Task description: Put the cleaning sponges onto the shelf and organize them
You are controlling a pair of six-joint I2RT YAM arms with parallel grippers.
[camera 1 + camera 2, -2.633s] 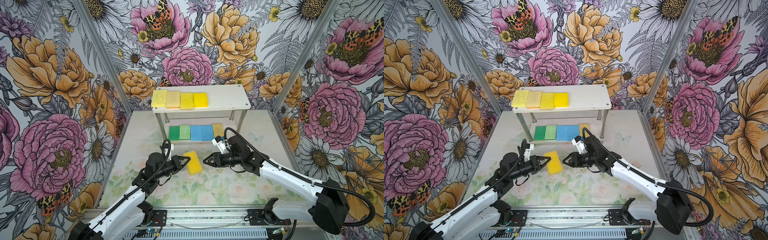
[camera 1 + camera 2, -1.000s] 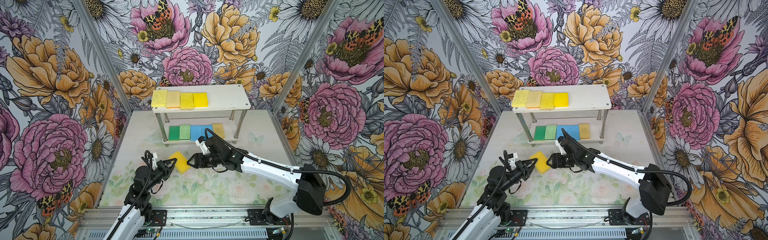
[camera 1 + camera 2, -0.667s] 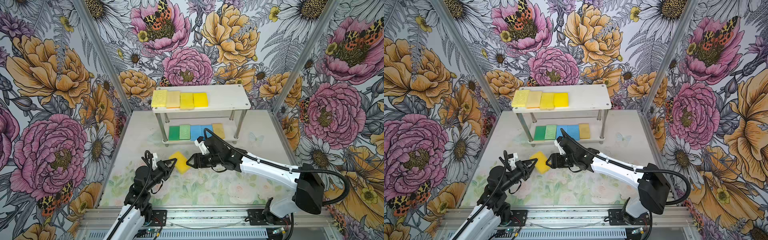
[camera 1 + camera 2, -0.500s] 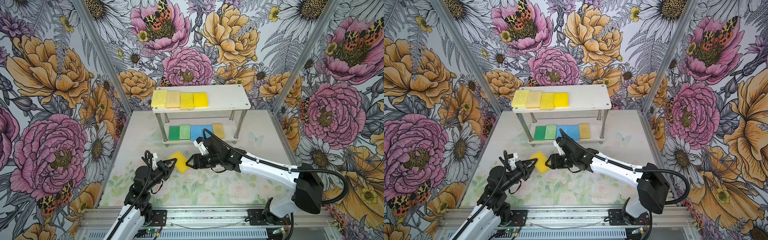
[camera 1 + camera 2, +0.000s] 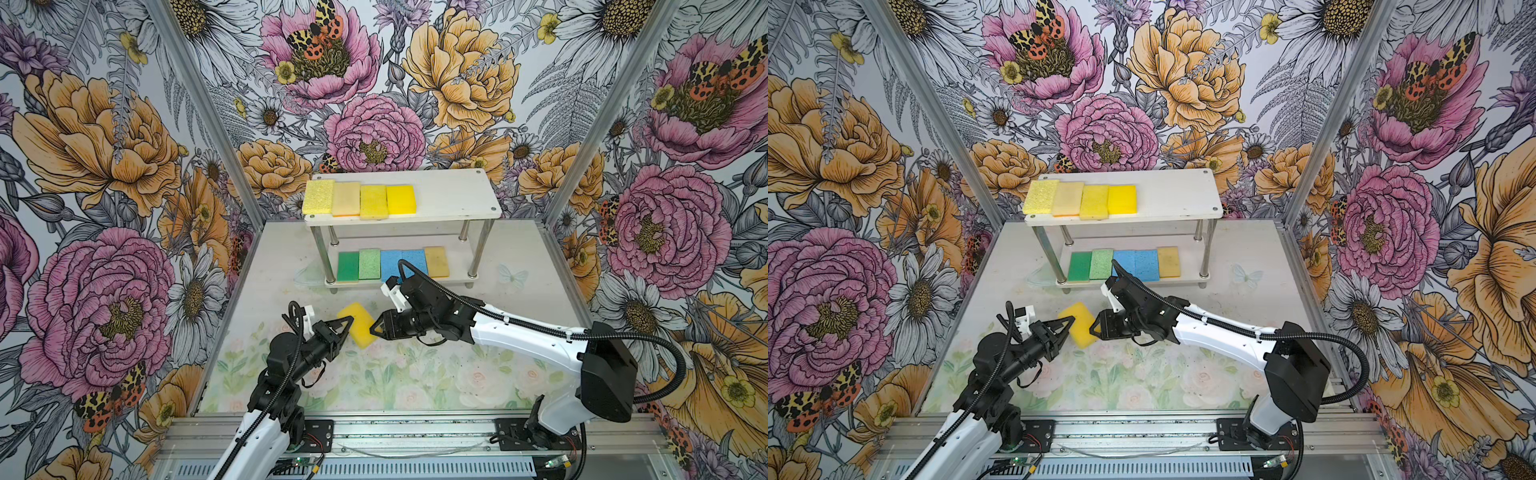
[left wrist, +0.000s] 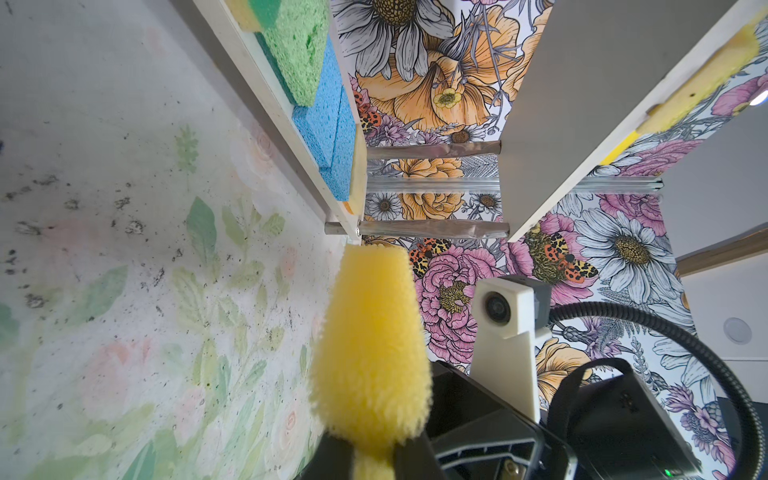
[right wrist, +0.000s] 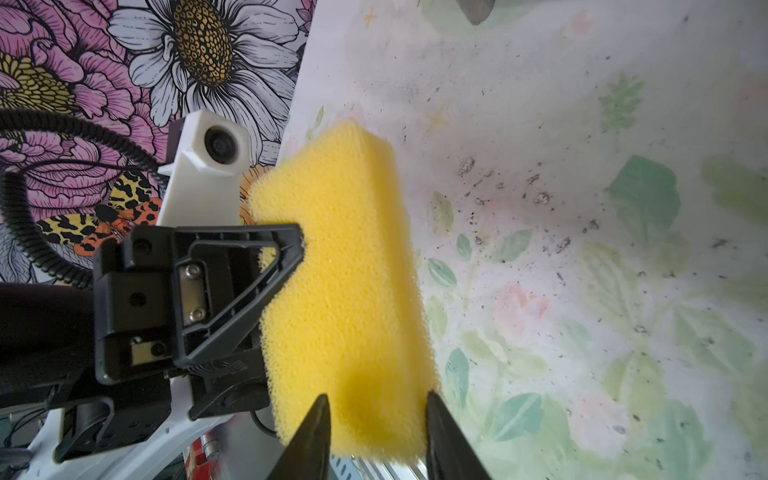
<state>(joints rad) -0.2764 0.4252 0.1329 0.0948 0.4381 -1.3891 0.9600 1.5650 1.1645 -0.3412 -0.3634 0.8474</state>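
A yellow sponge [image 5: 360, 328] [image 5: 1081, 322] hangs tilted above the table, in front of the shelf [image 5: 453, 199] [image 5: 1175, 195]. My left gripper [image 5: 349, 326] [image 6: 374, 453] is shut on one end and pinches it thin. From the opposite side my right gripper [image 5: 376, 328] [image 7: 376, 409] has its fingers against both faces of the other end. Several yellow and tan sponges [image 5: 359, 199] lie in a row on the left of the top board. On the lower board lie a dark green sponge [image 5: 348, 266], a light green one [image 5: 369, 263], two blue ones [image 5: 403, 264] and a tan one [image 5: 436, 262].
The right half of the shelf's top board is bare. The shelf stands at the back of the flowered table mat [image 5: 415, 374], between floral walls on three sides. The right arm's cable [image 5: 623, 336] loops over the right side.
My right gripper's jaws have narrowed onto the sponge's free end and edged slightly left. The left arm, drawn back and leftward earlier with the sponge, has held still for the last second.
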